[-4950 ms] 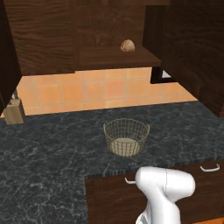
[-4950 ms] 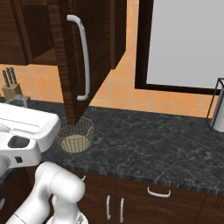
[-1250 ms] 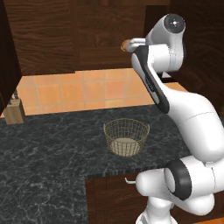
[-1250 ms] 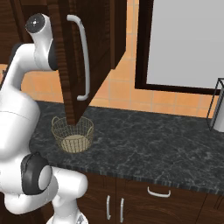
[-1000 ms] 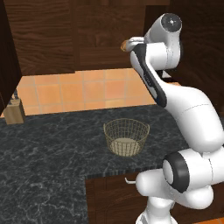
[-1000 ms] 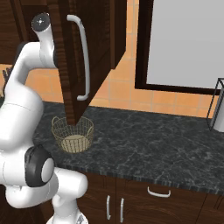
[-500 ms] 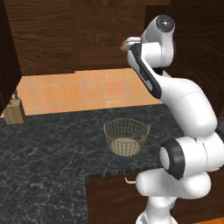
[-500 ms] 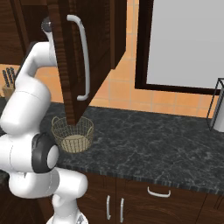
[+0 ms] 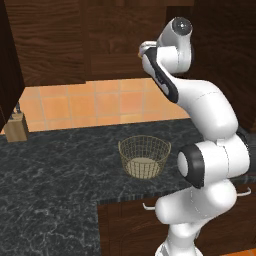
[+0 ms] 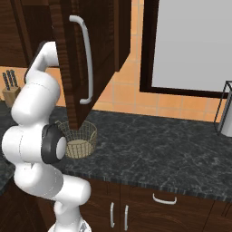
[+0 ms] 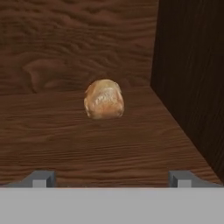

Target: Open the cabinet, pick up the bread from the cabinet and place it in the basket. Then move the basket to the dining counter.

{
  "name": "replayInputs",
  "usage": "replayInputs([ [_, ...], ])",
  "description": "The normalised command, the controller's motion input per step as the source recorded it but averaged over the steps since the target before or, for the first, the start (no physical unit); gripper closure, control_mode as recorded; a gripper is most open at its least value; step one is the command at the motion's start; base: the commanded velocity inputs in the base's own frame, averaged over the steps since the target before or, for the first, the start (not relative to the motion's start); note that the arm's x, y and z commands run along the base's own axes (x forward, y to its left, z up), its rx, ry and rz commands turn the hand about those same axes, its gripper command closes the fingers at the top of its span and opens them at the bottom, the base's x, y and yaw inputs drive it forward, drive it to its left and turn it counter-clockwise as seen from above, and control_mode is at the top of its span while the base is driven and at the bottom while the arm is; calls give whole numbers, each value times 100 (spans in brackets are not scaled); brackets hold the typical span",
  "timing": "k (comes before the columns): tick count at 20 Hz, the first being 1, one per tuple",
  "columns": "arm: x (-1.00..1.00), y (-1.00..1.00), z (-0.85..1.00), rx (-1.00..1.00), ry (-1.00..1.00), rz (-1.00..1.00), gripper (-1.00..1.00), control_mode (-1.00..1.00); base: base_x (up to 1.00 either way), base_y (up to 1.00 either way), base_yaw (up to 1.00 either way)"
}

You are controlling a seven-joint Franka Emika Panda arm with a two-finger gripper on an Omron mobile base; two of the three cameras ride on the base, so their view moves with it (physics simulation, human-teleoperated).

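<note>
The cabinet (image 9: 115,35) stands open, and its dark door (image 10: 65,68) with the silver bar handle (image 10: 87,63) swings out over the counter. The bread (image 11: 104,99), a small round tan roll, rests on the wooden shelf (image 11: 109,140) near the cabinet's right inner wall. My gripper (image 11: 111,179) is level with the shelf, a short way in front of the roll, open, its fingertips (image 11: 41,178) wide apart and holding nothing. My arm (image 9: 172,80) reaches up into the cabinet. Below it, the wire basket (image 9: 144,156) (image 10: 81,140) sits on the black counter, holding nothing.
The black marbled counter (image 9: 50,175) (image 10: 158,149) runs under the cabinet. A knife block (image 9: 16,127) (image 10: 9,93) stands at its left end. A metal object (image 10: 225,108) is at the far right. Low doors with small handles (image 10: 164,199) sit below.
Five seconds ago the arm was folded low; it has since risen to the shelf. In the last second the hand has pushed further left into the cabinet toward the roll. The basket has stayed put.
</note>
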Motion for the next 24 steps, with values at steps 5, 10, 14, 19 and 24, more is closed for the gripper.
replayInputs([
  [5, 44, 0, -1, 0, 3, 0, -100, -100, 0, 0, 0],
  [10, 39, 0, -2, 0, 5, 0, -100, -100, 0, 0, 0],
  [14, 34, 0, -8, 0, 3, 0, -100, -100, 0, 0, 0],
  [19, 36, 0, -13, 0, 2, 0, -100, -100, 0, 0, 0],
  [24, 31, 0, -15, 0, 0, 0, -100, -100, 0, 0, 0],
])
